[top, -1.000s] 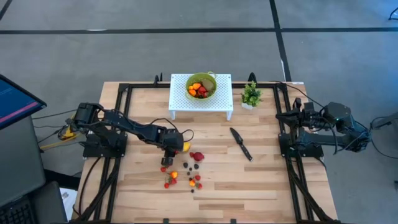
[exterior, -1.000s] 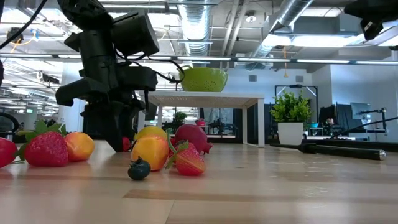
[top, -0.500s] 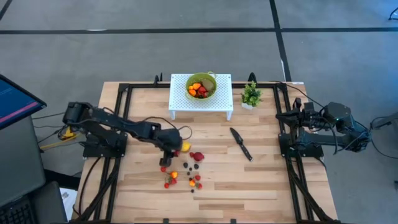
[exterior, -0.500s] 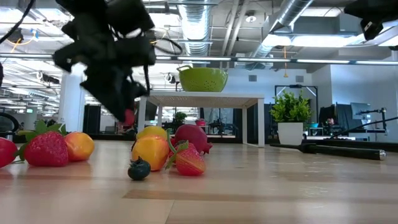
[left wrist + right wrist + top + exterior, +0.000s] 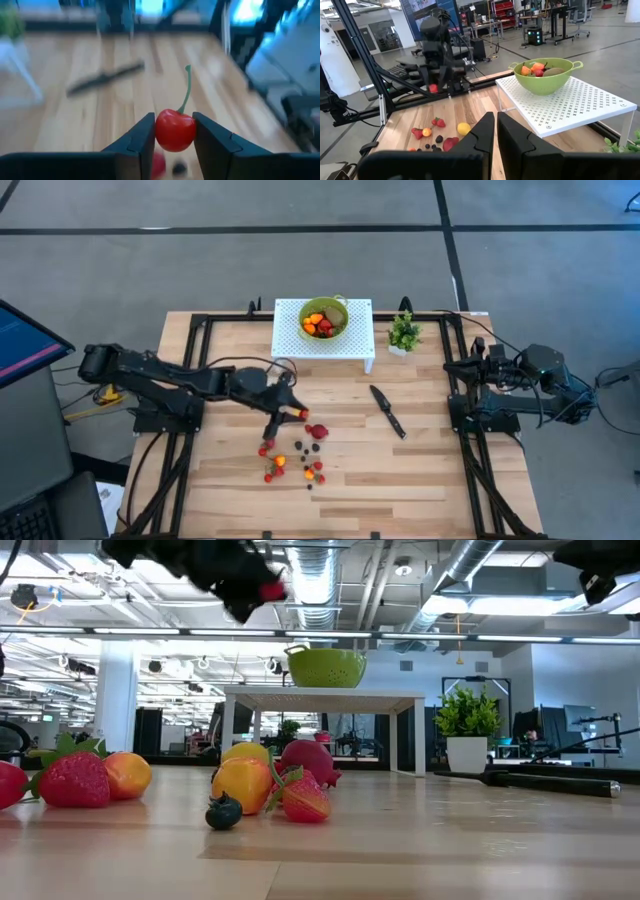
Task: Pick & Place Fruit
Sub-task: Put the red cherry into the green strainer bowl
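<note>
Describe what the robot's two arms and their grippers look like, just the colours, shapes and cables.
Both arms are matte black, built of chunky jointed segments on black frame rails along the light wooden table. The left arm carries thin black cables looping near its wrist, with a yellow-orange fitting by its base. The left gripper has two flat, angular black fingers. The right arm looks the same, and the right gripper has matching wedge-shaped black fingers.

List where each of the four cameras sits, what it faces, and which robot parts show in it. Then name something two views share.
High view: overhead, straight down; both arms, left gripper, table.
Low view: table height, facing the room; left gripper raised, fruit in front.
Left wrist view: past its own fingers, clamped on a cherry.
Right wrist view: own shut right gripper, facing the left arm.
Shared: green bowl, seen in the high and right wrist views.
</note>
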{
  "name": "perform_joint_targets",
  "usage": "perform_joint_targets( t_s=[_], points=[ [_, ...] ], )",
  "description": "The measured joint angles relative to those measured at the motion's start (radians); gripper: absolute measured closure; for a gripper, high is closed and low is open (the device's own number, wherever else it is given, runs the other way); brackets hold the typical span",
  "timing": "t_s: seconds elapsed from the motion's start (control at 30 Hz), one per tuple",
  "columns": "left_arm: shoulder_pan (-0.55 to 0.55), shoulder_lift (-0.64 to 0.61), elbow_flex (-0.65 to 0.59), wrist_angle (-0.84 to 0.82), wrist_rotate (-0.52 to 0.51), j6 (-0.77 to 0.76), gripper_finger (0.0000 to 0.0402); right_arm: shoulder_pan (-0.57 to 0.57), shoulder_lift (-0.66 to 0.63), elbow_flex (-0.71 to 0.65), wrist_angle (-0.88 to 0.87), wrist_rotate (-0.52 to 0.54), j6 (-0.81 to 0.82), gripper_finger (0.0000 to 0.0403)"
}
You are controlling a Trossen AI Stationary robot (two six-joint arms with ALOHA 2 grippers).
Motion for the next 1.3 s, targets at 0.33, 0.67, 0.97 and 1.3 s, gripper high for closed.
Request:
perform_joint_targets(
  t_s=[0.33,0.67,0.97,1.3],
  points=[
    [0.096,0.001,0.0,0.27,-0.006,0.036,0.0288,0.0,0.0,0.0,0.0,0.0,0.0,0.0386],
    [0.278,0.001,0.021,0.457,-0.027,0.035,0.0282,0.0,0.0,0.0,0.0,0.0,0.0,0.0386],
    [0.431,0.032,0.123,0.455,-0.027,0.035,0.0291,0.0,0.0,0.0,0.0,0.0,0.0,0.0386],
    [0.569,0.212,0.311,0.238,-0.028,0.088,0.0286,0.0,0.0,0.0,0.0,0.0,0.0,0.0386]
  ],
)
